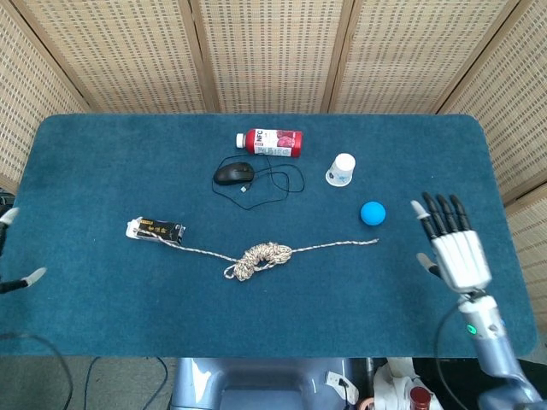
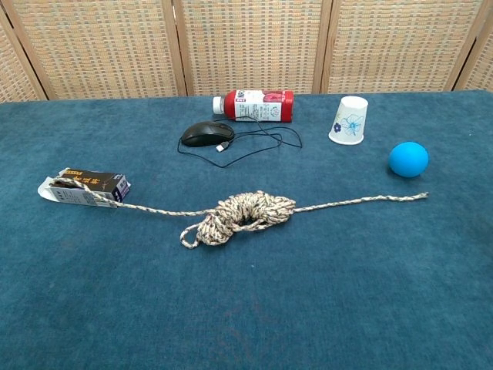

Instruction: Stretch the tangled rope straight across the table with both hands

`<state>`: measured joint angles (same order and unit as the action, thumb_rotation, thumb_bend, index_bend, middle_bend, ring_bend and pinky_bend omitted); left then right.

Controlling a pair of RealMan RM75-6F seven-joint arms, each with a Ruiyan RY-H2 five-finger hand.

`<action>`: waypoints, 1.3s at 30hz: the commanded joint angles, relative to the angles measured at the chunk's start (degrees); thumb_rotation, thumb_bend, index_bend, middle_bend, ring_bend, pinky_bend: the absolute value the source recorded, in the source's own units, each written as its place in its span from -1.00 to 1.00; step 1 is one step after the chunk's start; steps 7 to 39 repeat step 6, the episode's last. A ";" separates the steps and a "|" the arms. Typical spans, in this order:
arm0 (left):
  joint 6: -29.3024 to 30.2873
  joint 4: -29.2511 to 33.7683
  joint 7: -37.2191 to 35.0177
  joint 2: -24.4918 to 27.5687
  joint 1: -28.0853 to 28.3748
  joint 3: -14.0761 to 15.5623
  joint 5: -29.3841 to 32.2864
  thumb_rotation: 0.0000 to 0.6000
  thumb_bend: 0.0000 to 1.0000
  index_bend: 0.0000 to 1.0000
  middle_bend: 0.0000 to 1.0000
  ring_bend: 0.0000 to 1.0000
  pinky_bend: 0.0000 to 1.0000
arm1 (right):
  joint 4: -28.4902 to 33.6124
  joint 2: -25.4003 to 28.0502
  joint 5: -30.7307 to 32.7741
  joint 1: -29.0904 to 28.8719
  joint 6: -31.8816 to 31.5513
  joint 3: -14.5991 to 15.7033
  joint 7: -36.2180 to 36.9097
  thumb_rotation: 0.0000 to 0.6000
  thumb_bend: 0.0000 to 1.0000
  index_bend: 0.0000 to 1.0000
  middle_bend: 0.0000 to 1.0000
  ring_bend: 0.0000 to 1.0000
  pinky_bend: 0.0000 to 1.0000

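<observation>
The speckled rope (image 1: 325, 247) lies loose on the blue table, with a knotted bundle (image 1: 257, 254) in its middle. Its left end rests over a small dark box (image 1: 155, 229) and its right end lies free below the blue ball (image 1: 372, 213). The chest view shows the same rope (image 2: 347, 202) and its bundle (image 2: 240, 215), but no hand. My right hand (image 1: 454, 248) hovers at the right side, fingers spread, holding nothing and well clear of the rope's end. Only two fingertips of my left hand (image 1: 26, 278) show at the far left edge, apart from the rope.
At the back stand a red bottle (image 1: 273, 141) lying on its side, a black mouse (image 1: 232, 174) with its looped cable, and a white paper cup (image 1: 341, 168). Wicker screens close off the table's far side.
</observation>
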<state>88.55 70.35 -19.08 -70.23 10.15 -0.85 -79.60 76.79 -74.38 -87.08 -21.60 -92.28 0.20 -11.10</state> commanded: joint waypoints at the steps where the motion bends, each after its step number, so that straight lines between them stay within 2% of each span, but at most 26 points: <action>1: 4.75 -0.41 0.01 -0.71 -4.59 1.16 0.60 1.00 -1.00 -1.00 -1.00 -1.00 -1.00 | -4.55 1.43 -3.54 4.92 -5.29 3.07 4.59 1.00 -1.00 -1.00 -1.00 -1.00 -1.00; 6: 6.64 -1.73 -0.76 -1.30 -7.11 1.42 0.01 1.00 -1.00 -1.00 -1.00 -1.00 -1.00 | -6.68 2.01 -4.86 8.02 -8.05 3.86 5.65 1.00 -1.00 -1.00 -1.00 -1.00 -1.00; 39: 6.64 -1.73 -0.76 -1.30 -7.11 1.42 0.01 1.00 -1.00 -1.00 -1.00 -1.00 -1.00 | -6.68 2.01 -4.86 8.02 -8.05 3.86 5.65 1.00 -1.00 -1.00 -1.00 -1.00 -1.00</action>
